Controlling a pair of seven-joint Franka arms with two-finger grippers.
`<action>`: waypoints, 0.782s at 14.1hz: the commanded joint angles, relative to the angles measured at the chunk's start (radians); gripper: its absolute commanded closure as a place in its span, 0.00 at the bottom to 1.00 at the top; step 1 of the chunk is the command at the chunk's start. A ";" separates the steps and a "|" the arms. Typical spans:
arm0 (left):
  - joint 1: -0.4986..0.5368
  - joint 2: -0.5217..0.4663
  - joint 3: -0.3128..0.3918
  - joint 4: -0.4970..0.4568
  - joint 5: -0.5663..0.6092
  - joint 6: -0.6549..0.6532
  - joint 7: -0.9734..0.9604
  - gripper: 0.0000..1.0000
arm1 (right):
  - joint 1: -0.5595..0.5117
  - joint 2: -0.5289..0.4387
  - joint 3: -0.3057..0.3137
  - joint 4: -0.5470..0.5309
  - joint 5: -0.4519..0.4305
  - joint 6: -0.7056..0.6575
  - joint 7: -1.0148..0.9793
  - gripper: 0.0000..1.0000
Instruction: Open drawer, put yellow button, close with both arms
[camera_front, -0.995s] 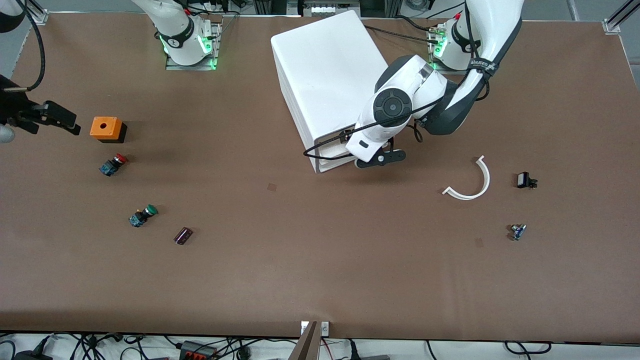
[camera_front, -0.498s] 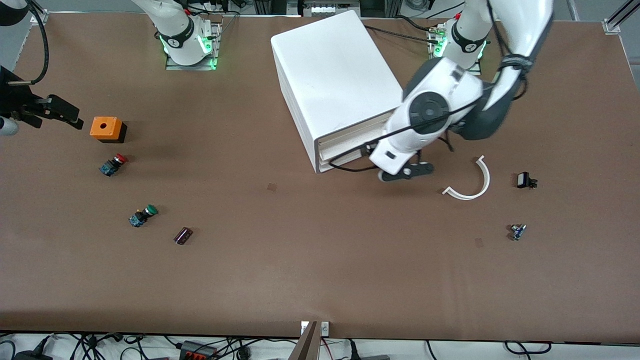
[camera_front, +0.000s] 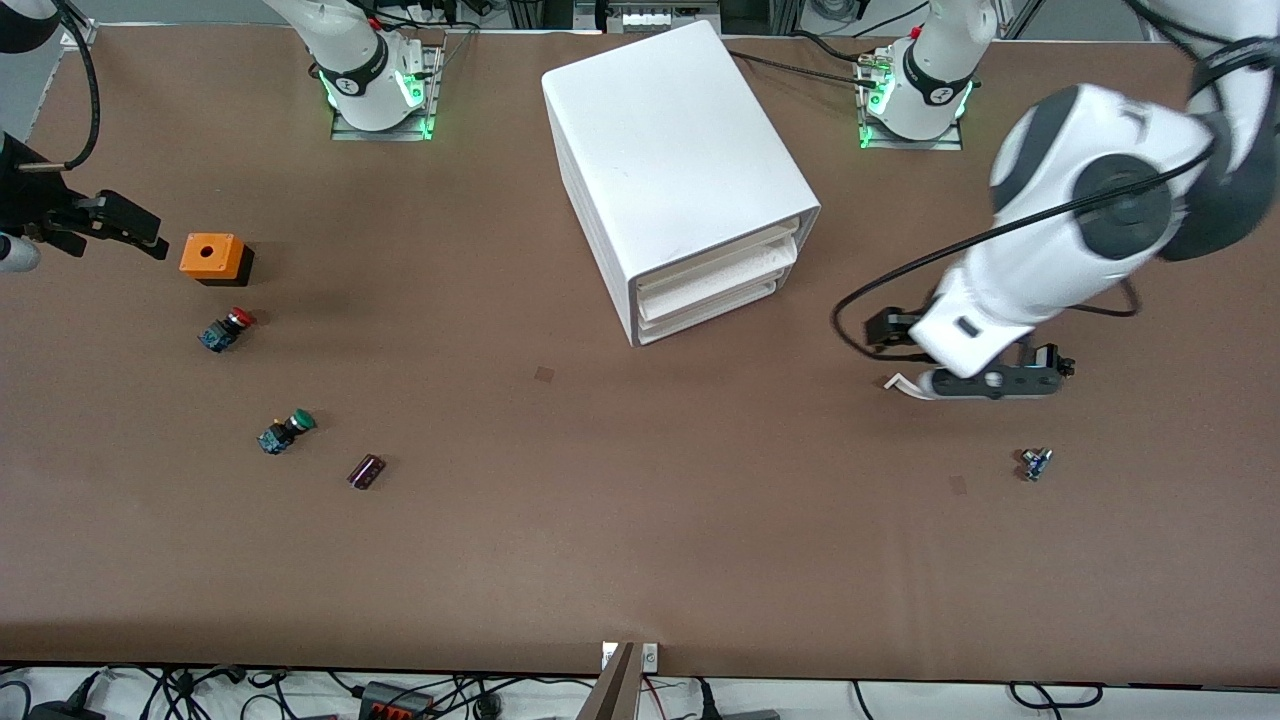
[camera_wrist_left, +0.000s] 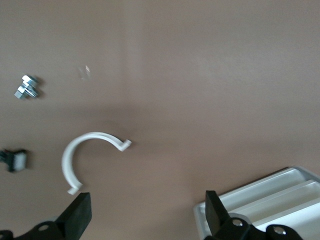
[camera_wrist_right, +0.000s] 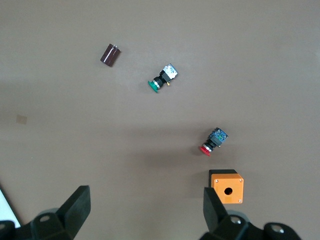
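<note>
The white cabinet (camera_front: 680, 150) stands at the table's middle. Its uppermost drawer (camera_front: 722, 250) sits about level with the two lower ones. The drawer fronts also show in the left wrist view (camera_wrist_left: 272, 197). The yellow button is not in view. My left gripper (camera_front: 990, 384) is open and empty, in the air over a white curved piece (camera_front: 903, 382), apart from the cabinet; the left wrist view (camera_wrist_left: 147, 220) shows bare table between its fingers. My right gripper (camera_front: 125, 225) is open and empty at the right arm's end of the table, beside an orange box (camera_front: 213, 257).
A red-capped switch (camera_front: 227, 329), a green-capped switch (camera_front: 286, 431) and a dark small part (camera_front: 366, 471) lie near the right arm's end. A small blue part (camera_front: 1035, 463) and a black part (camera_front: 1052, 358) lie near the left gripper.
My left arm has swung away from the cabinet's drawer front toward its own end of the table and now hangs over the white curved piece. My right gripper has barely shifted.
</note>
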 joint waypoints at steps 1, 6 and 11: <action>0.093 -0.066 -0.013 -0.001 0.010 -0.067 0.190 0.00 | -0.016 -0.015 0.015 -0.004 -0.013 0.004 -0.004 0.00; -0.022 -0.180 0.253 -0.010 -0.097 -0.104 0.373 0.00 | -0.015 -0.015 0.017 -0.004 -0.013 0.006 -0.005 0.00; -0.208 -0.303 0.507 -0.164 -0.123 -0.078 0.399 0.00 | -0.015 -0.015 0.017 -0.005 -0.014 0.006 -0.005 0.00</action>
